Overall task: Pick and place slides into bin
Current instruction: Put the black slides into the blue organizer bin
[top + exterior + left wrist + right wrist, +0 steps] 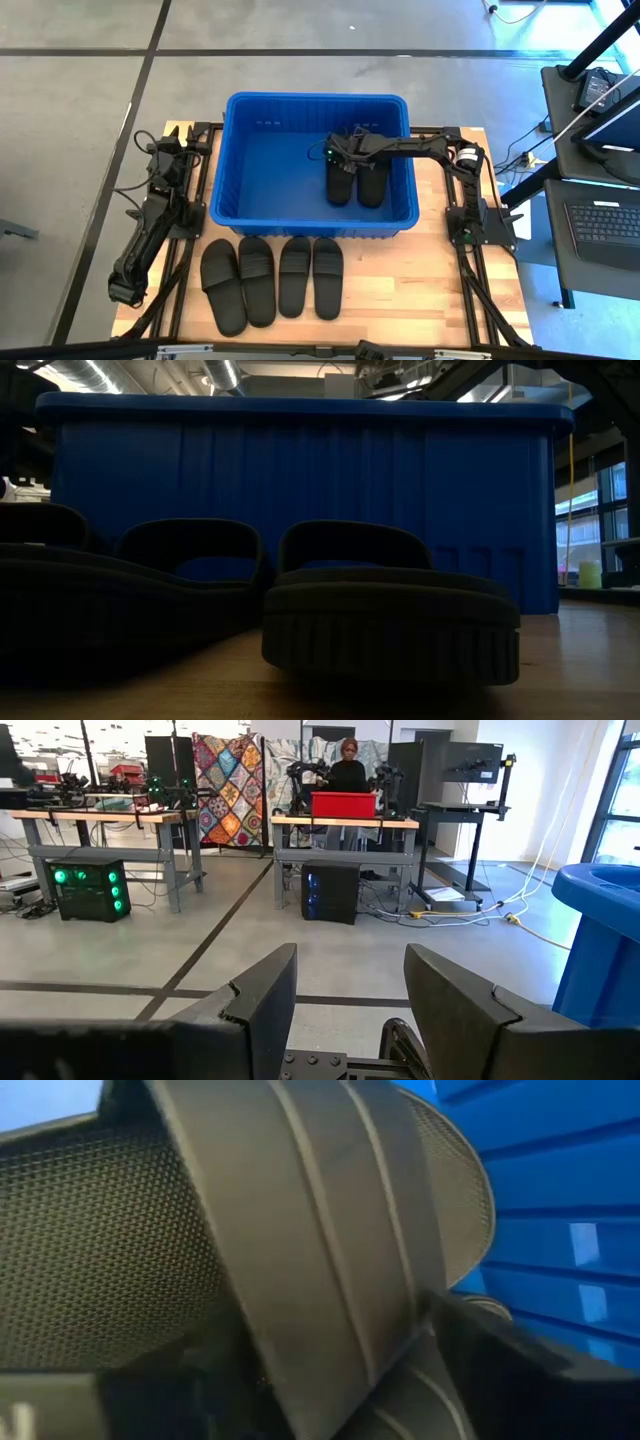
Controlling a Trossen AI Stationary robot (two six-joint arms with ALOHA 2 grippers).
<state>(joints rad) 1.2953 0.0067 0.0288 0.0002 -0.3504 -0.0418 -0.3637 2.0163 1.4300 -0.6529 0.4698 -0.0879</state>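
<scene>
Dark left arm sits folded at the table's left edge, well apart from the bin; I see its left gripper (345, 1010) w/ fingers spread, nothing between them. Four slides (271, 281) lie in a row on the wood table (420, 290), just in front of the blue bin (232, 160). Two more slides (356, 183) lie side by side inside the bin, right of centre. Right arm reaches over the bin's right rim; right gripper (340, 152) is at those slides' far ends. A strap fills its wrist view, can't tell if it's pinching or spread.
</scene>
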